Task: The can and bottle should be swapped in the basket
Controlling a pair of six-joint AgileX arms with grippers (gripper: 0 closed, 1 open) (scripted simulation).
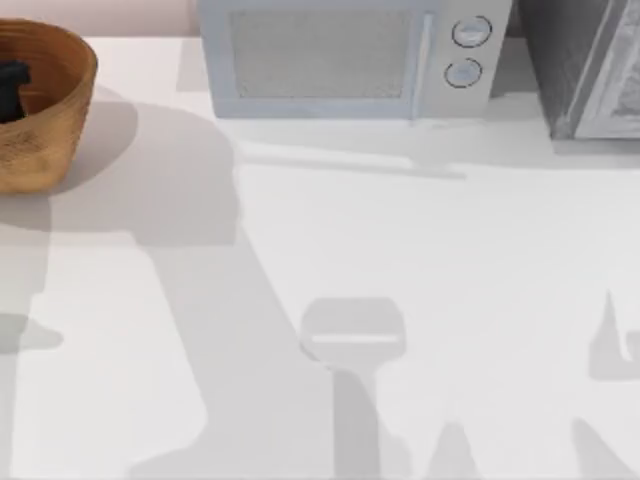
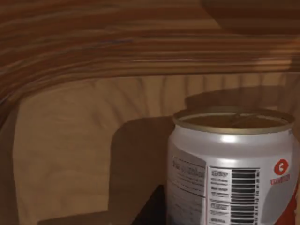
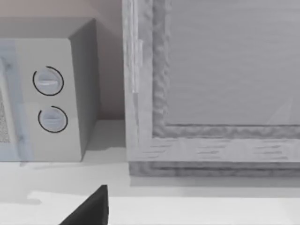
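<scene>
Basket [image 1: 40,120] sits at the upper left of your top view, cut by the frame edge, with a dark part of the left gripper [image 1: 14,78] inside it. Your left wrist view has the can [image 2: 232,168] upright on the basket floor against the ribbed wall. Can't tell either gripper's opening. Microwave [image 1: 350,60] sits top centre; right gripper [image 3: 89,208] faces the grey box to its right.

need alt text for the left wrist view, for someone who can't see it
A white can with a red logo, a barcode and a dull gold top stands upright inside the woven basket, close to the camera. The basket's ribbed orange-brown wall curves behind and above it, and a dark finger tip shows beside the can's base.
</scene>
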